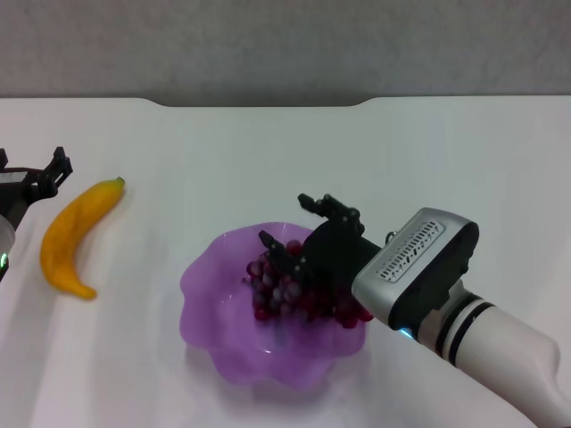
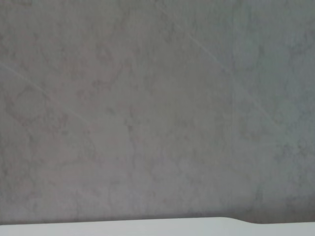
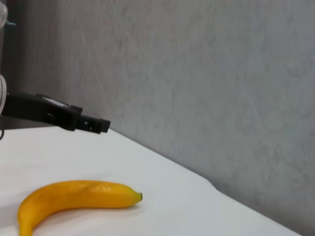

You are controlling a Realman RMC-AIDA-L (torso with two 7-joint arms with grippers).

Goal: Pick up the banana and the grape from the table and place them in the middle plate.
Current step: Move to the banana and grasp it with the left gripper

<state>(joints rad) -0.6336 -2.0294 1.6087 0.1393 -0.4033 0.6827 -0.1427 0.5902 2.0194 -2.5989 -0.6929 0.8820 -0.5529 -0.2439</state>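
**Grape bunch in the plate under the right gripper; banana lying on the table at left**

- The table point(image 1: 401, 160): white top, dark notched far edge, grey wall behind.
- The middle plate point(image 1: 210, 334): translucent purple with a wavy rim, sitting on the table at centre-front in the head view.
- The grape point(image 1: 272, 290): dark red-purple bunch lying inside the plate, toward its far and right-hand part. Part of the bunch is hidden under the gripper body.
- Right gripper point(image 1: 302, 225): reaches in from the lower right, low over the plate and right above the bunch. Its two black fingers point(image 1: 278, 244) stand spread, one over the plate's far rim, the other over the top of the bunch. Whether either finger touches a grape cannot be told.
- The banana point(image 1: 73, 234): yellow-orange, flat on the table well to the left of the plate, dark stem tip pointing toward the far side. Nothing holds it. In the right wrist view it point(image 3: 74, 196) lies alone on the white surface.
- Left gripper point(image 1: 46, 175): at the left edge of the head view, just beside the banana's stem end and apart from it. Its dark fingers appear parted. Seen from the side in the right wrist view point(image 3: 91, 124), above the table beyond the banana.
- Left wrist view: grey wall and a strip of the table edge only.
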